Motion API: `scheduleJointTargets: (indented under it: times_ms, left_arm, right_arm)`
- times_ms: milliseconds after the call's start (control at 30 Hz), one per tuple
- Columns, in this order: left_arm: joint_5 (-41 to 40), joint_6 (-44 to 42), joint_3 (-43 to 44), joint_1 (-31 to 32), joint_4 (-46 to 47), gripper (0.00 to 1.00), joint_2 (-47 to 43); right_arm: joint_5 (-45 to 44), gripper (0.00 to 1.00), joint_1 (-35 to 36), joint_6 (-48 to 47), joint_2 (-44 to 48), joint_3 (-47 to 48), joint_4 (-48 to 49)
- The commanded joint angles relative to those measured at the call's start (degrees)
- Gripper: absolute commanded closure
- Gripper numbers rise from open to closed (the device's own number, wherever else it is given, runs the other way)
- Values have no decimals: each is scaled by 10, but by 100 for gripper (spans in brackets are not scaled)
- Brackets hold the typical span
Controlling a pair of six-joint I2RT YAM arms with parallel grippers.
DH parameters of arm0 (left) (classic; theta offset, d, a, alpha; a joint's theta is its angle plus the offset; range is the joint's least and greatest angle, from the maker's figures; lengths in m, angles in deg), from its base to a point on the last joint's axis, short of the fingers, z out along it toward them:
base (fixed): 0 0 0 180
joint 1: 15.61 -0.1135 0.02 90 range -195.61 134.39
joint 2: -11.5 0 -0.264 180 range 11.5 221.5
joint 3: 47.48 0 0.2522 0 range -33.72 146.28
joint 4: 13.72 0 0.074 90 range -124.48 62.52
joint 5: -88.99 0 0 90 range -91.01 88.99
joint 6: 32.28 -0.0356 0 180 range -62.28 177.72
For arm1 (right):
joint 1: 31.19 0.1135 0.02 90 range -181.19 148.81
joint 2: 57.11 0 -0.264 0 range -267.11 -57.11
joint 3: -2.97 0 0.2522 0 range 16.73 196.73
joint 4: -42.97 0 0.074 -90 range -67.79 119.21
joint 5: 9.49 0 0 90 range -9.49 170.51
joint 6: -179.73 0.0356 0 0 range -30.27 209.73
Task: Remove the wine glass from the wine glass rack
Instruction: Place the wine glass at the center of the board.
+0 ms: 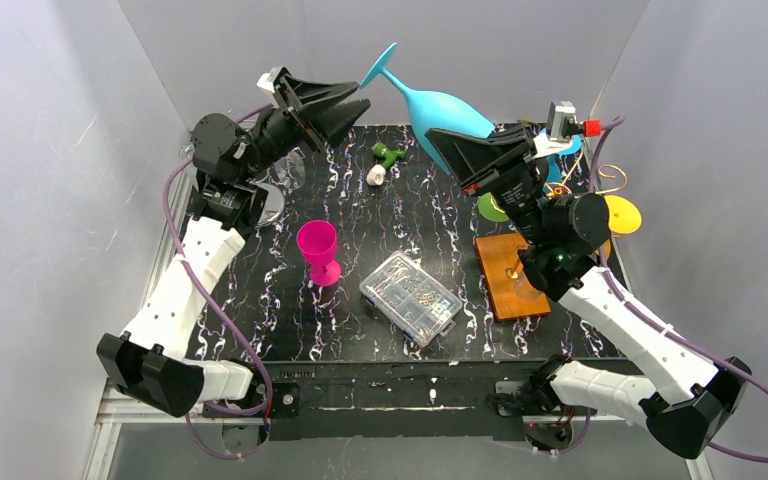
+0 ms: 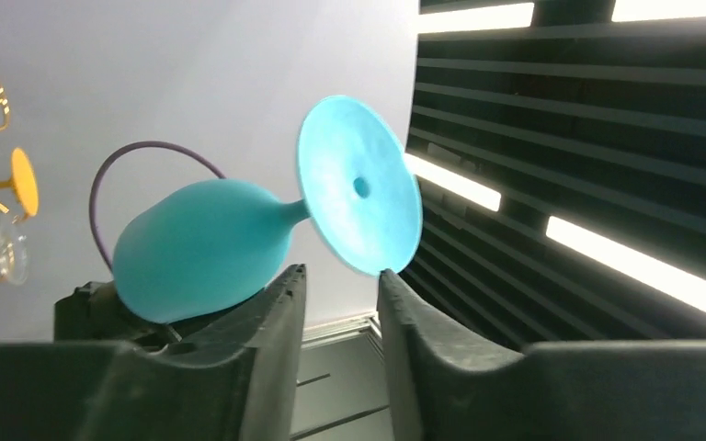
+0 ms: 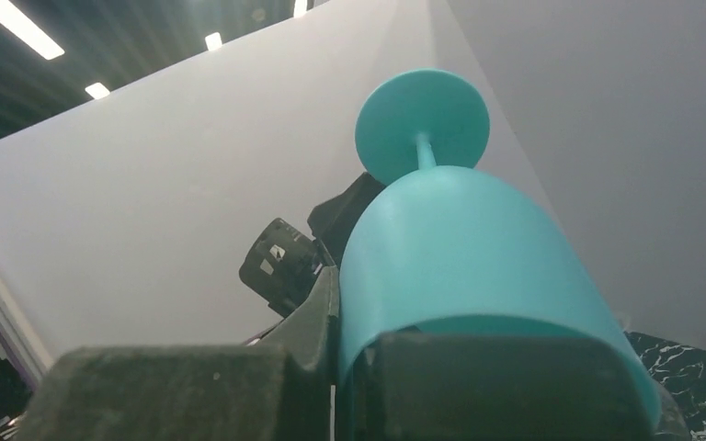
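Two tools by one glass. Which has it? Log from the left. (RK)

Left tool [image 1: 357, 100] is raised near the middle of the back edge of the black marbled bench [image 1: 260, 290], jaws a narrow slit with nothing between them. The round foot of the teal plastic wine glass [image 1: 445, 110] lies just at its fingertips. In the left wrist view the rim appears to touch one tip, not pinched. (JM)

Axis? (RK)

It slants from the foot, high and left, down rightward to the bowl. Right tool [image 1: 438, 140] is clamped on the bowl wall, one finger inside and one outside, holding the glass aloft. (JM)

Rack? (RK)

Golden curled-wire wine glass rack [image 1: 615, 178] on its orange-brown wooden base stands further right, behind the right arm and apart from the glass. Judgement: the glass is off. The right arm carries it, so set-down falls to that arm. (JM)
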Motion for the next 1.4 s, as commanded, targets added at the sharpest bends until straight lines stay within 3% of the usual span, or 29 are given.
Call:
scheduleJointTargets:
  times_ms: [0, 133, 233, 333, 433, 533, 633, 800, 933, 1067, 1367]
  left_arm:
    - [34, 16, -23, 5, 18, 52, -2]
    - [59, -57, -51, -1, 6, 20, -7]
    - [104, -199, -63, -2, -90, 2, -27]
    - [96, -371, -99, -3, -235, 2, -82]
    - [43, -543, -63, -1, -437, 2, -116]
    - [-53, -693, -7, 12, -593, 2, -141]
    - [-145, -782, 33, 26, -692, 2, -154]
    - [-295, -865, 81, 48, -788, 2, -179]
    - [-413, -915, 122, 56, -845, 2, -179]
    - [-457, -936, 129, 60, -862, 2, -184]
    - [-523, -955, 163, 60, -889, 2, -179]
  right_arm:
    - [-44, 99, -2, -35, 17, 21, -34]
    - [-69, 99, -2, -83, 26, 73, -160]
    - [-100, 99, -2, -124, 27, 133, -282]
    - [-120, 99, -2, -159, 18, 197, -400]
    - [-120, 99, -2, -175, -10, 262, -514]
    - [-109, 99, -2, -181, -57, 327, -621]
    - [-97, 99, -1, -190, -110, 408, -715]
    - [-76, 99, 17, -189, -162, 462, -786]
    - [-117, 99, 88, -205, -204, 495, -844]
    - [-181, 99, 175, -217, -236, 531, -896]
    - [-199, 99, 258, -225, -314, 583, -981]
